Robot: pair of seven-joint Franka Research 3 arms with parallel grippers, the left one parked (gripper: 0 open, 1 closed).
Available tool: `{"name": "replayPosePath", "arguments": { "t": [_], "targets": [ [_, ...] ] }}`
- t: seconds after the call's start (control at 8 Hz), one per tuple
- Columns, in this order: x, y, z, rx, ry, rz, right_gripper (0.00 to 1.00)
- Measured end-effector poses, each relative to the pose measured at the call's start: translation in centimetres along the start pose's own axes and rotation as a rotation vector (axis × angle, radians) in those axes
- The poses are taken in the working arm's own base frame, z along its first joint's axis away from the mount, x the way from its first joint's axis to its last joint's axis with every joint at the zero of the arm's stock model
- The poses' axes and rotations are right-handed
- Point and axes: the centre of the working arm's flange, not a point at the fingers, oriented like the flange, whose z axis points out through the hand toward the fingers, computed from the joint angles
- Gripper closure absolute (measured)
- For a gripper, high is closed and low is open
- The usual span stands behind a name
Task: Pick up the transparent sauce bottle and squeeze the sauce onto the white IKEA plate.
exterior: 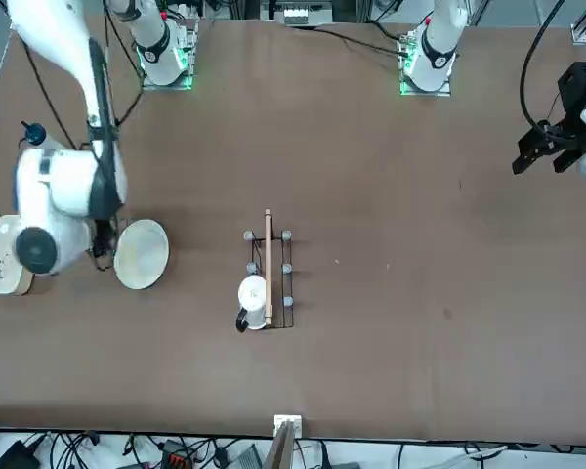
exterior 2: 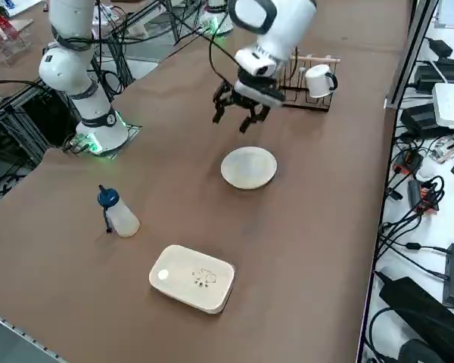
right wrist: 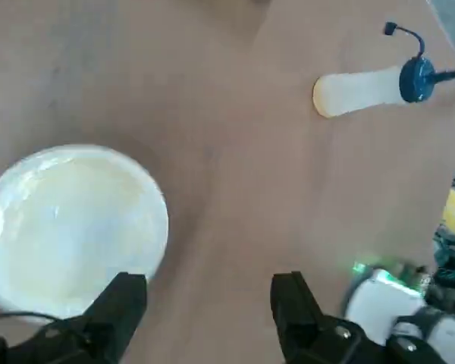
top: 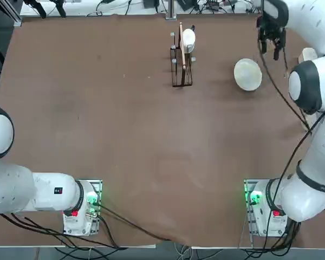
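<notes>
Right wrist view: the right hand (right wrist: 208,296) hung open and unladen, and a sloppy swing risked clipping the plate (right wrist: 76,231).

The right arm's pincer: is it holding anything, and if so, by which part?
Nothing is held: the right pincer hangs open above the table, and the squeeze bottle stands apart from it.
</notes>
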Motion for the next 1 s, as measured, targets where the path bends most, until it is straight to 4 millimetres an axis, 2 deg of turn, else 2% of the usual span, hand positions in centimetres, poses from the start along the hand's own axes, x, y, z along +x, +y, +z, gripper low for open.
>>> {"name": "replayPosePath", "arguments": {
  "t": [0.25,0.62,0.88,1.0],
  "targets": [
    [1.2,4.2,-4.8,0.087,-0.035,-0.189,0.0],
    [2.9,11.1,-9.9,0.285,-0.049,-0.516,0.0],
    [2.7,15.0,-12.9,0.384,0.027,-0.731,0.0],
    [1.8,16.4,-13.9,0.406,0.079,-0.86,0.0]
  ]
}}
